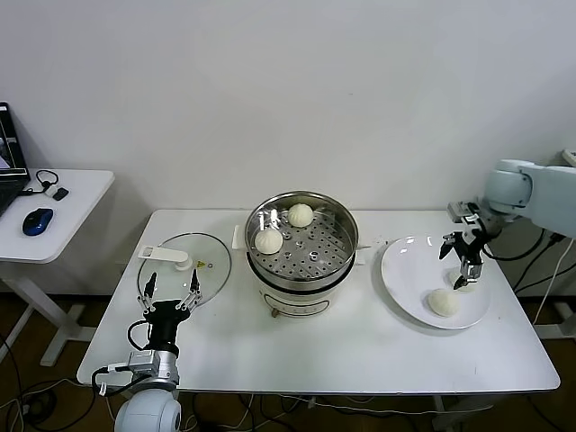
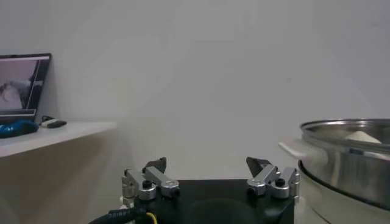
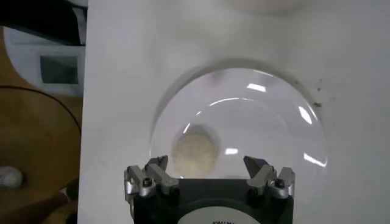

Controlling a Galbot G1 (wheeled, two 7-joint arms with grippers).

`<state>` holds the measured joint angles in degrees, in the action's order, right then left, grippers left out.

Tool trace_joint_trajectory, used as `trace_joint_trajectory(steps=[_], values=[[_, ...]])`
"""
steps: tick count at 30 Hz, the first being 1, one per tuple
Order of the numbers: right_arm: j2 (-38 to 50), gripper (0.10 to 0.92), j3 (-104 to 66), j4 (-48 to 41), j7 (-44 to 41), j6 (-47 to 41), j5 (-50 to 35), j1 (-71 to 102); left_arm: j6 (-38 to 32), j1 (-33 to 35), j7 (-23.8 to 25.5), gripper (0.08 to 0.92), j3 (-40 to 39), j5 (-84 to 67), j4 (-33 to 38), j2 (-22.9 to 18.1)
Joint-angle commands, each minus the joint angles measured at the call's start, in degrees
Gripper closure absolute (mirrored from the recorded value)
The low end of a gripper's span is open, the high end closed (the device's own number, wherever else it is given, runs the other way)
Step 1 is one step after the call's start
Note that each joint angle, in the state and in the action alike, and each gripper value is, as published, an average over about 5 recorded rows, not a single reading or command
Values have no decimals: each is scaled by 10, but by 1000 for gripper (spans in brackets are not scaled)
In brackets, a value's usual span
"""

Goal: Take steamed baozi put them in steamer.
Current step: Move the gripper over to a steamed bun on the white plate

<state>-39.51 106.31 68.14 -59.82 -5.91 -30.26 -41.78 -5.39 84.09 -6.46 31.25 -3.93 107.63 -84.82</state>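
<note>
Right tool (image 1: 463, 264) (jaws wide) hangs over the plate (image 1: 402, 270), partly hiding one baozi (image 1: 463, 283).

A white table (image 1: 360, 346) carries everything. The steamer (image 1: 301, 245) stands at its centre. At nine o'clock from the steamer a flat glass lid (image 1: 184, 265) with a white handle lies directly on the tabletop. At three o'clock a round white plate (image 1: 409, 270) rests on the table, close beside the steamer, near the right edge.
</note>
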Motion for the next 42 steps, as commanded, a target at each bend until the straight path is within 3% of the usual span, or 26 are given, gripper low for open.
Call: trace_joint_trajectory(steps=[1,42], values=[[17,203,-78,-41,5,10,39,116,-3,0,-1,177,-1,3,-5,-4],[-20,203,-157,-132,7,43,85,205,-14,6,-2,177,-4,10,-19,-6]])
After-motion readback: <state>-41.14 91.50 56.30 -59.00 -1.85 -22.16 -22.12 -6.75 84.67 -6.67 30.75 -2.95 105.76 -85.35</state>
